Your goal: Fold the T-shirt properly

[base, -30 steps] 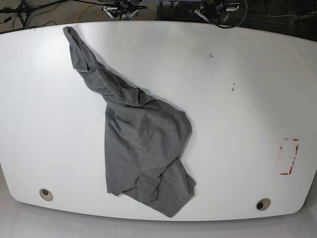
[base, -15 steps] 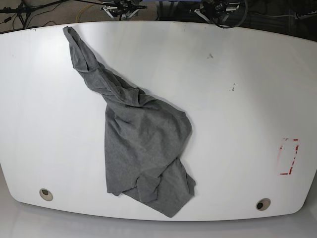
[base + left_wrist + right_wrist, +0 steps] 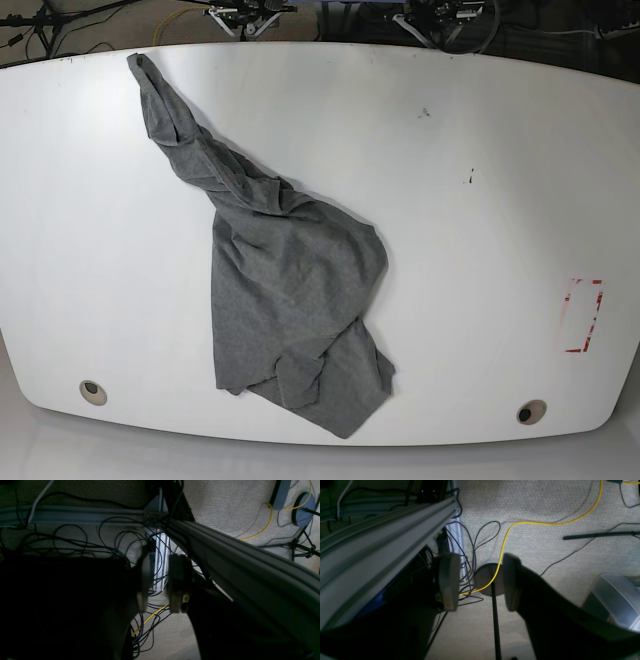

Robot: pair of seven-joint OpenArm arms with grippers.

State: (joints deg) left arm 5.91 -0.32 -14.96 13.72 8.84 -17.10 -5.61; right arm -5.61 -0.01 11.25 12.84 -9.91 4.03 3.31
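One grey T-shirt point(image 3: 290, 290) lies crumpled on the white table point(image 3: 480, 250), soft and light, probably best pinched at a hem corner, while the left gripper point(image 3: 158, 583) and the right gripper point(image 3: 478, 585) stand apart, empty.

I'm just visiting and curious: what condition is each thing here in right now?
T-shirt: crumpled and twisted on the table, unfolded, untouched.
Table: white, with a red-marked rectangle near one edge.
Left end effector: narrowly open, holding nothing.
Right end effector: open, holding nothing.
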